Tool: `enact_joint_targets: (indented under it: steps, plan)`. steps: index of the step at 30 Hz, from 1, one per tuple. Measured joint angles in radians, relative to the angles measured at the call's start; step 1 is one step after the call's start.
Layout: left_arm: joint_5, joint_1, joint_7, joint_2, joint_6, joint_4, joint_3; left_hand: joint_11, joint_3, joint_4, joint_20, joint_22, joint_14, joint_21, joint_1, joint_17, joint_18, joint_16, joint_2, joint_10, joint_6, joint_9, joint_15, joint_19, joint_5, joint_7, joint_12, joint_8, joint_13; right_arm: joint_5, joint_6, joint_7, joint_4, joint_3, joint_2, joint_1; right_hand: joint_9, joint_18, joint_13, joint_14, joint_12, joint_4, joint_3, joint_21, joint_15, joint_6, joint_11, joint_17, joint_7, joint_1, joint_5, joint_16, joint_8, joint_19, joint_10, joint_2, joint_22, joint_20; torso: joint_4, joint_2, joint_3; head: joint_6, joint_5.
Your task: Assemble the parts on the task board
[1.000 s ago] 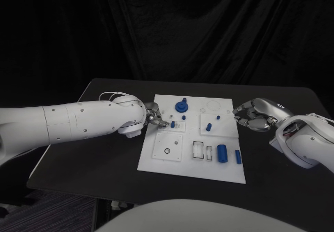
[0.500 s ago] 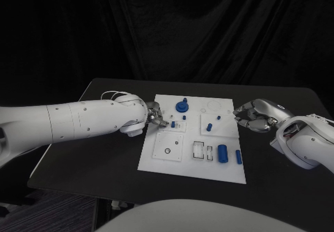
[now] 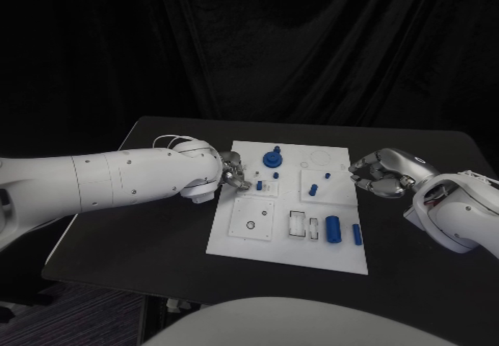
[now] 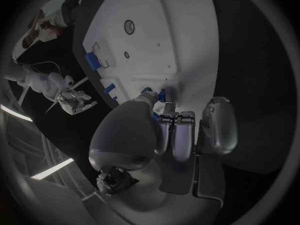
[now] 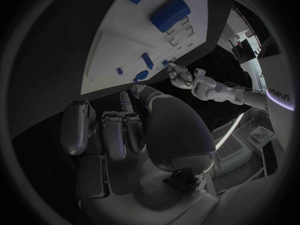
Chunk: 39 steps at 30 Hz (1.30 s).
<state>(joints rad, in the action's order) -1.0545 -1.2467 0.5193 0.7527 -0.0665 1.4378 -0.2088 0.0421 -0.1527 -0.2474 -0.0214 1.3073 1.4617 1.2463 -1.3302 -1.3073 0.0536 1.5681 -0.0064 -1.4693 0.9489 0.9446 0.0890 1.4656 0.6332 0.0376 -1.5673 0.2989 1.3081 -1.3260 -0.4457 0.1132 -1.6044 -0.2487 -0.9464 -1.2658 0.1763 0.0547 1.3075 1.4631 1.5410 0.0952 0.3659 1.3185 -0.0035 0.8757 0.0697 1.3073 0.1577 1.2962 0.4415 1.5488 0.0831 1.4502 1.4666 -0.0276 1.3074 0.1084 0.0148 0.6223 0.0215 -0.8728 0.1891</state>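
Two hands flank the white board [image 3: 260,238]. The left hand [image 3: 231,178] is at a small blue peg [image 3: 259,185] on the board's small upper-left plate, fingertips nearly closed beside it. The right hand [image 3: 376,174] hovers off the board's right edge, fingers curled in, holding nothing. I judge the peg light, stiff and smooth, best held by its sides near the top. It looks short, round and upright
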Motion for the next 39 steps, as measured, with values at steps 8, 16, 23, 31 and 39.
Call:
enact_joint_targets:
  steps: [8, 16, 23, 31, 39]
  plan:
    - [0.0, 0.0, -0.004, 0.005, 0.004, 0.004, 0.0, 0.0, -0.116, 0.031, 0.0, 0.0, 0.0, 0.021, 0.021, 0.0, 0.0, 0.0, -0.058, 0.0, 0.006, 0.0, 0.0, 0.0, -0.05, 0.001, 0.0, 0.003, 0.0, 0.005, 0.002, 0.003, 0.0, 0.0, -0.001, 0.0, 0.0, 0.0, 0.0, 0.0, 0.0, 0.0, 0.0, -0.008, 0.0, 0.0, 0.0, 0.0, 0.0, 0.0, 0.0, -0.004, 0.0, -0.003, 0.0, 0.0, 0.0, -0.003, 0.0005, 0.0, 0.0, 0.0, 0.001]
    - [0.0, 0.0, -0.008, 0.014, -0.005, 0.013, -0.002, 0.0, -0.182, 0.07, 0.0, 0.0, 0.004, 0.028, 0.065, 0.0, 0.0, 0.0, -0.083, 0.0, 0.01, 0.012, 0.004, 0.0, -0.05, -0.002, 0.0, 0.017, 0.0, 0.012, 0.003, 0.007, -0.001, 0.0, -0.002, 0.0, 0.0, 0.0, 0.0, 0.0, -0.005, -0.003, 0.003, -0.018, 0.0, 0.0, 0.0, 0.0, 0.0, 0.0, 0.0, -0.008, 0.0, -0.007, 0.0, 0.0, 0.0, 0.001, -0.0007, 0.0, -0.0001, 0.0, 0.0]
    - [0.0, 0.0, -0.014, 0.022, -0.023, 0.028, -0.002, 0.0, -0.203, 0.088, 0.0, 0.0, 0.004, 0.03, 0.078, 0.0, 0.0, 0.0, -0.085, 0.0, 0.013, 0.013, 0.004, 0.0, -0.056, 0.002, 0.0, 0.023, 0.0, 0.015, 0.004, 0.01, -0.001, 0.0, -0.003, 0.0, 0.0, 0.0, 0.0, 0.0, -0.005, -0.003, 0.003, -0.022, 0.0, 0.0, 0.0, 0.0, 0.0, 0.0, 0.0, -0.008, 0.0, -0.01, 0.0, 0.0, 0.0, -0.003, -0.0007, 0.0, -0.0002, 0.0, 0.0]
    - [0.0, 0.0, -0.017, 0.047, -0.04, 0.054, -0.002, 0.0, -0.224, 0.1, 0.0, 0.0, 0.004, 0.03, 0.091, 0.0, 0.0, 0.0, -0.089, 0.0, 0.013, 0.017, 0.004, 0.0, -0.056, 0.002, 0.0, 0.023, 0.0, 0.017, 0.007, 0.014, 0.0, 0.0, -0.003, 0.0, 0.0, 0.0, 0.0, 0.0, -0.005, -0.003, 0.003, -0.022, 0.0, 0.0, 0.0, 0.0, 0.0, 0.0, 0.0, -0.011, 0.0, -0.01, 0.0, 0.0, 0.0, -0.003, -0.0002, -0.001, 0.0, 0.0, -0.002]
    - [0.045, 0.0, -0.014, 0.053, -0.042, 0.057, -0.002, 0.0, -0.251, 0.106, 0.0, 0.0, 0.004, 0.03, 0.119, 0.0, 0.0, 0.0, -0.084, 0.0, 0.016, 0.018, 0.004, 0.0, -0.044, 0.005, 0.0, 0.023, 0.0, 0.017, 0.014, 0.019, 0.001, 0.0, -0.001, 0.0, -0.001, 0.0, 0.0, 0.0, -0.004, -0.003, 0.003, -0.022, 0.0, 0.0, 0.0, 0.0, 0.0, 0.0, 0.0, -0.011, 0.0, -0.01, 0.0, 0.0, 0.001, -0.003, -0.0003, -0.002, 0.0011, 0.0, -0.003]
